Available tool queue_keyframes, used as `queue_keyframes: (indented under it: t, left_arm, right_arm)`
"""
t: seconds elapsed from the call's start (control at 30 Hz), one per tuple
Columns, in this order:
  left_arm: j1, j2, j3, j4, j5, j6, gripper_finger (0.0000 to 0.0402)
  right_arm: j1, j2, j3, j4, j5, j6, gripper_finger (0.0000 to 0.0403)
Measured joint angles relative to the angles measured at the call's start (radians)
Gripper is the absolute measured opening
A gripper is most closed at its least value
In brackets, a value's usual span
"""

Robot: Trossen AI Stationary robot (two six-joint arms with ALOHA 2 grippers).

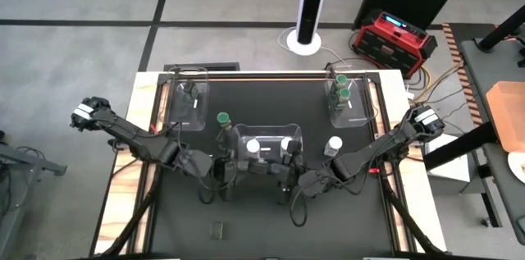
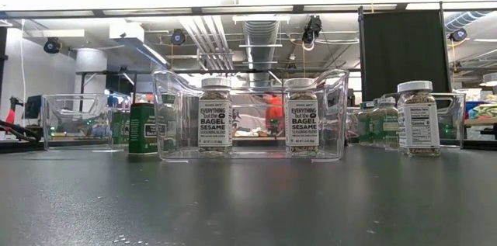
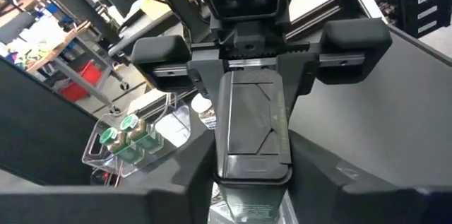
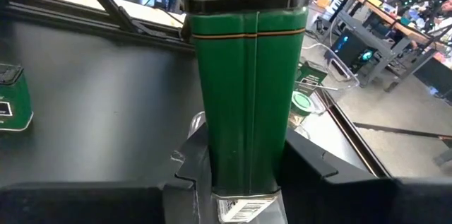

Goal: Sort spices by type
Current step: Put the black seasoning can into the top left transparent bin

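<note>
A: Gripper states, left to right?

B: Left gripper (image 1: 223, 170) is seen at the front left corner of the central bin (image 2: 175, 122); whether it is wide or narrow cannot be told. Right gripper (image 4: 244, 152) is seen at the bin's front right, clamped on a green tin (image 4: 244, 90), with the tin's black cap pointed away from the wrist.

A: And the spices?

B: A left rear bin (image 1: 190, 106) is seen; its contents cannot be made out. A second green tin (image 2: 142, 128) is stood on the bench (image 2: 248, 199) just left of the central bin. Inside that bin, a left sesame jar (image 2: 215, 118) and a right sesame jar (image 2: 302, 118) are stood upright, white-lidded, apart from each other. One more white-lidded jar (image 2: 414, 118) is stood on the bench outside, to the right. Green-lidded jars (image 1: 343, 88) are held in the right rear bin (image 1: 354, 119).
</note>
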Motion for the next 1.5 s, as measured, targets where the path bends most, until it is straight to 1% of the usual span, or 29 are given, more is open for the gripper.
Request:
queue_keyframes:
  t: [0.07, 0.17, 0.23, 0.3, 0.4, 0.5, 0.6, 0.63, 0.7, 0.77, 0.8, 0.87, 0.93, 1.0, 1.03, 1.1, 1.37, 1.5]
  left_arm:
    - [0.0, 0.0, 0.0, -0.003, 0.0, 0.002, 0.0114]
    - [0.0, -0.002, 0.0, -0.01, -0.001, 0.003, 0.0114]
    - [0.0, -0.006, 0.014, -0.052, -0.009, 0.002, 0.0114]
    - [0.001, -0.014, 0.044, -0.131, -0.025, -0.001, 0.0115]
    - [0.008, -0.035, 0.103, -0.299, -0.059, -0.018, 0.0118]
    - [0.032, -0.058, 0.172, -0.476, -0.088, -0.104, 0.0119]
    - [0.064, -0.077, 0.222, -0.668, -0.178, -0.227, 0.012]
    - [0.075, -0.083, 0.231, -0.74, -0.217, -0.277, 0.012]
    - [0.102, -0.103, 0.238, -0.868, -0.33, -0.41, 0.012]
    - [0.13, -0.125, 0.238, -0.981, -0.436, -0.616, 0.0121]
    - [0.146, -0.138, 0.228, -1.048, -0.472, -0.735, 0.0121]
    - [0.177, -0.166, 0.198, -1.185, -0.51, -1.0, 0.0121]
    - [0.209, -0.192, 0.164, -1.319, -0.511, -1.248, 0.0122]
    - [0.239, -0.219, 0.116, -1.409, -0.51, -1.419, 0.0122]
    - [0.252, -0.232, 0.089, -1.43, -0.51, -1.477, 0.0122]
    - [0.272, -0.255, 0.031, -1.428, -0.507, -1.545, 0.0122]
    - [0.368, -0.322, -0.144, -1.403, -0.489, -1.71, 0.0122]
    - [0.418, -0.366, -0.235, -1.326, -0.473, -1.736, 0.0122]
  right_arm:
    - [0.0, 0.0, 0.0, -0.001, 0.0, 0.0, 0.0111]
    - [0.0, 0.0, 0.0, -0.001, 0.0, 0.0, 0.0111]
    - [0.0, 0.0, 0.0, 0.002, 0.0, 0.0, 0.0116]
    - [0.0, -0.005, 0.0, 0.003, 0.003, 0.013, 0.014]
    - [0.003, -0.026, 0.0, -0.008, 0.002, 0.027, 0.019]
    - [0.006, -0.054, 0.0, -0.069, -0.001, 0.062, 0.0231]
    - [0.004, -0.09, 0.0, -0.153, 0.002, 0.124, 0.0259]
    - [0.003, -0.101, 0.0, -0.17, 0.006, 0.144, 0.0266]
    - [0.004, -0.117, 0.0, -0.209, 0.006, 0.177, 0.0275]
    - [0.005, -0.119, -0.002, -0.21, 0.003, 0.197, 0.0281]
    - [0.005, -0.119, -0.005, -0.214, 0.002, 0.198, 0.0283]
    - [0.005, -0.117, -0.007, -0.217, 0.001, 0.199, 0.0284]
    - [0.005, -0.115, -0.011, -0.213, 0.002, 0.201, 0.0282]
    - [0.003, -0.113, -0.019, -0.213, 0.002, 0.203, 0.0278]
    - [0.002, -0.113, -0.026, -0.207, 0.001, 0.209, 0.0275]
    - [0.002, -0.113, -0.037, -0.197, 0.001, 0.212, 0.027]
    - [0.0, -0.113, -0.068, -0.191, 0.002, 0.237, 0.026]
    - [0.0, -0.113, -0.073, -0.177, 0.002, 0.236, 0.0265]
